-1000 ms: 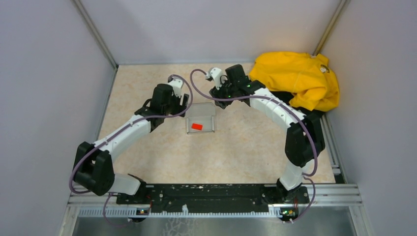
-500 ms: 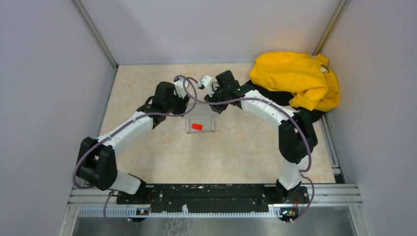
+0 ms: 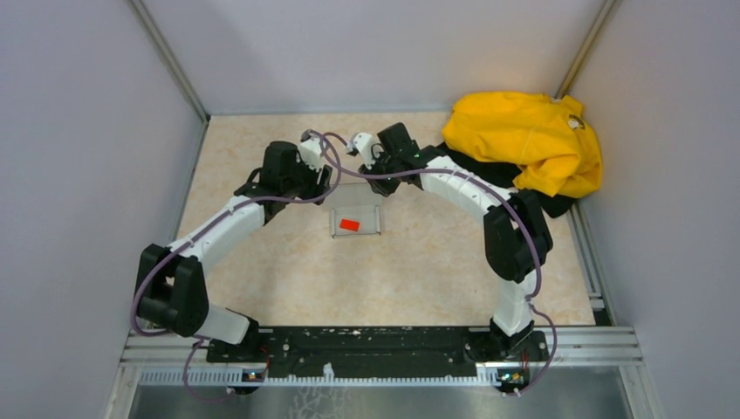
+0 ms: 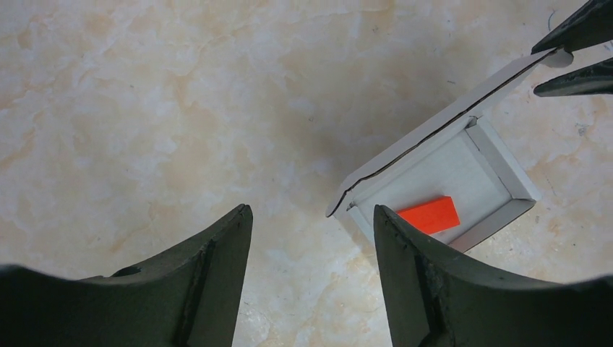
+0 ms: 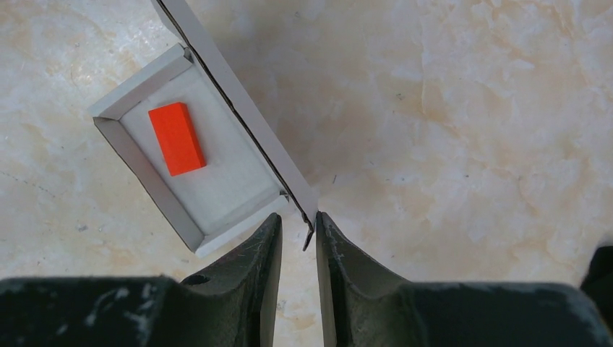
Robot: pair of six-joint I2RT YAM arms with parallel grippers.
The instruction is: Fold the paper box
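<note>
On the worktop [image 5: 470,108], the box's [image 5: 231,181] lid corner now sits between the narrowed, not-yet-pinching right fingers [image 5: 329,242]; left fingers [image 4: 231,246] gape, empty.

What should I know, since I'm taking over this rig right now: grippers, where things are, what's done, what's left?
Grippers: the left gripper is open and empty, above the table beside the paper box. The right gripper has its jaws narrow around the free corner of the lid, not visibly clamped.
Done: the base and walls are formed, the red block lies inside, and the lid stands up.
Left: probably fold the lid down and tuck it shut.
</note>
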